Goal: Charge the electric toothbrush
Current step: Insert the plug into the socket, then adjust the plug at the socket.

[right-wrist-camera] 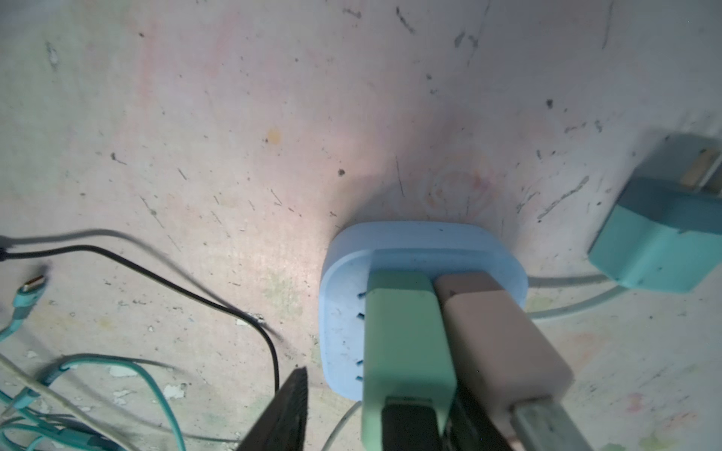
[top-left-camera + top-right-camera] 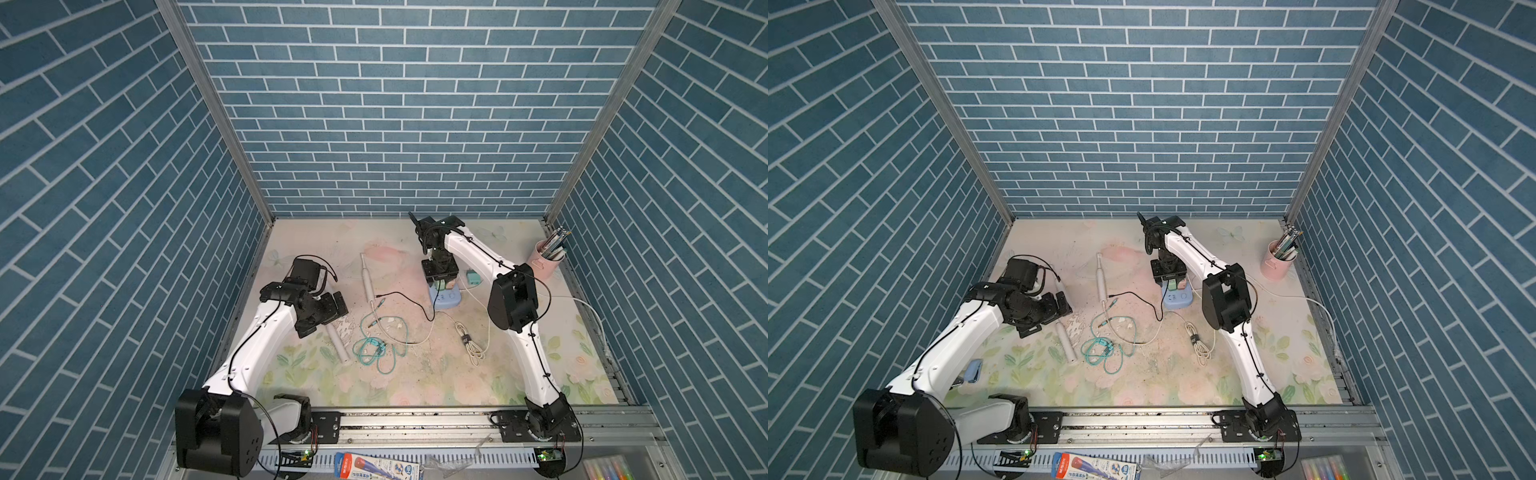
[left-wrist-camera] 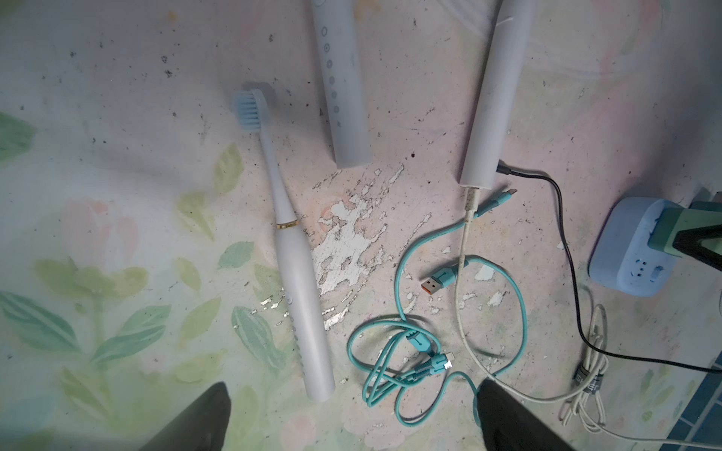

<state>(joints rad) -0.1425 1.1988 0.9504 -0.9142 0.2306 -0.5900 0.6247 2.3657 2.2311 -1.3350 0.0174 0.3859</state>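
A white electric toothbrush lies on the floral mat, and a black cable ends beside its base. The cable runs to a green adapter seated in the blue power strip, next to a pink adapter. My right gripper straddles the green adapter from above, open. One finger stands apart from the adapter's side. My left gripper hovers open and empty over the mat.
Two more white toothbrushes lie near the left gripper. A tangled teal cable, a bundled white cable and a loose teal adapter lie around the strip. A pink cup of pens stands at the back right.
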